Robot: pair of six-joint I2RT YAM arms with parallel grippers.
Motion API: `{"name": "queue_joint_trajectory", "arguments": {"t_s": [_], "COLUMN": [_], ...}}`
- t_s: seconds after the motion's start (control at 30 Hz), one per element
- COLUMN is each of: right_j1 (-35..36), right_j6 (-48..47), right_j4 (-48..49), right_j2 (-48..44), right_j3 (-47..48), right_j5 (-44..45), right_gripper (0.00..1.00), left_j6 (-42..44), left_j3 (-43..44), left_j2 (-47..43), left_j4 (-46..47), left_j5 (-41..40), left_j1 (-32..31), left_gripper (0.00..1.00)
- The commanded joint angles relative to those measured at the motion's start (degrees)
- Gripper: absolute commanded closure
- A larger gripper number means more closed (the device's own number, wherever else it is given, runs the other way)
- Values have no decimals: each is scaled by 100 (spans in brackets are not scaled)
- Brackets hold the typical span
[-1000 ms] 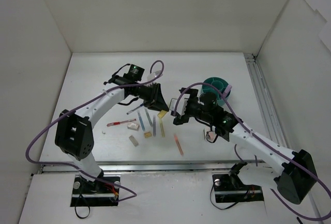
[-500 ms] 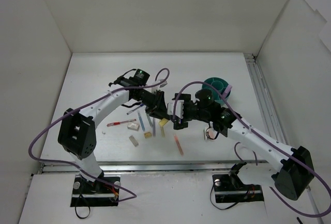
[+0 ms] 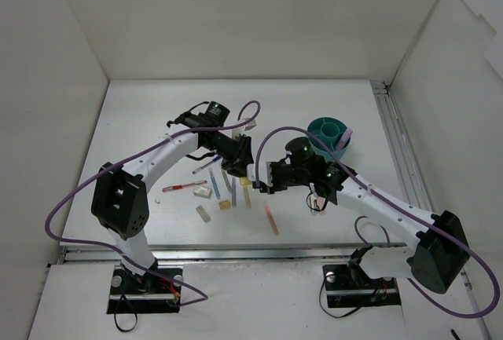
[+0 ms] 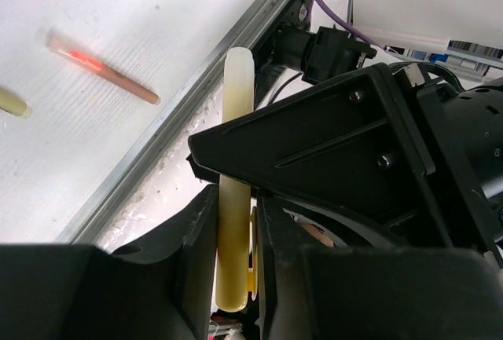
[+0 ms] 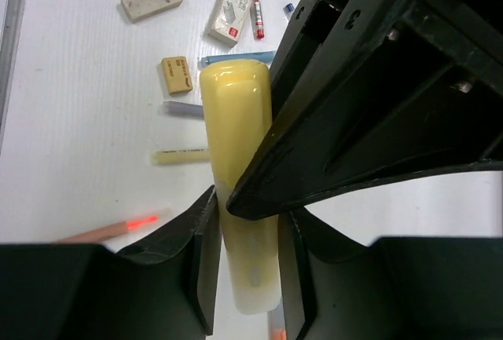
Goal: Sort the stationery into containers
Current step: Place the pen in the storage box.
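stationery sorting is judged to be at an early stage. a pale yellow cylindrical plastic marker (image 5: pixel 236 159) is held in the air above the loose pile, between the two arms and well apart from the round teal plastic organiser (image 3: pixel 314 128) at the right rear. left gripper (image 4: pixel 234 234): jaws are pinched on the marker. right gripper (image 5: pixel 247 230): jaws are pressed against the same marker from the opposite side. a handover from left to right is judged to be in hand, with release not yet made.

noted on the table, not yet sorted: red pen (image 3: pixel 185 187), white printed eraser (image 5: pixel 229 14), grey-white eraser (image 5: pixel 152 1), tan eraser (image 5: pixel 177 74), thin yellow marker (image 5: pixel 179 155), orange marker (image 3: pixel 271 220), blue pen (image 3: pixel 228 180). the organiser's contents cannot be made out. most of the task is judged to be left.

surface: flat white table (image 3: pixel 141 120), matt, seen as finely ribbed in the wrist views. white panels are set on three sides. a metal rail (image 3: pixel 236 252) is run along the near edge.
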Motion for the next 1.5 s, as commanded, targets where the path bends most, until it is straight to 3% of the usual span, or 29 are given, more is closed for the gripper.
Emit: {"name": "queue_joint_trajectory", "arguments": {"t_s": [0.0, 0.07, 0.1, 0.17, 0.27, 0.37, 0.53, 0.63, 0.7, 0.77, 1.13, 1.33, 1.47], "right_j1": [67, 85, 93, 94, 59, -186, -906, -1363, -1593, -1988, -3113, -3501, -3580], "right_j6": [79, 157, 201, 473, 816, 1290, 2564, 3486, 4283, 4587, 5106, 5300, 5018], "right_j4": [380, 459, 625, 959, 1601, 2076, 3657, 4404, 4862, 4951, 5803, 6584, 7727], "right_j2": [-66, -93, -136, -268, -435, -558, -804, -997, -1007, -981, -165, 529, 1005], "right_j3": [241, 241, 180, 40, -303, -585, -1358, -1648, -1815, -1877, -1851, -1930, -2176], "right_j5": [-157, -105, -35, 36, 325, 668, 1651, 2950, 4268, 4833, 5107, 4361, 3816], "right_gripper": [87, 94, 100, 100, 100, 100, 100, 100, 100, 100, 100, 100, 99], "left_j6": [161, 196, 222, 292, 424, 206, -41, 11, 73, 152, 301, 468, 512], "left_j3": [363, 389, 407, 450, 547, 197, -655, -867, -929, -1113, -1430, -1579, -1658], "left_j2": [-117, -91, -99, -196, -459, -1037, -2162, -2568, -2700, -2815, -2596, -2569, -2552], "left_j4": [-78, -104, -104, -60, 1, 878, 2328, 2304, 2304, 2470, 2981, 3060, 3121], "left_j5": [242, 224, 189, -38, -478, -689, -1338, -2471, -3095, -3107, -2677, -2711, -2817], "left_j1": [-125, -125, -125, -125, -38, 322, 1051, 1166, 1167, 1167, 1167, 1105, 991], "left_gripper": [100, 95, 81, 74, 44, 1, 0, 0, 0, 0, 0, 0, 0]}}
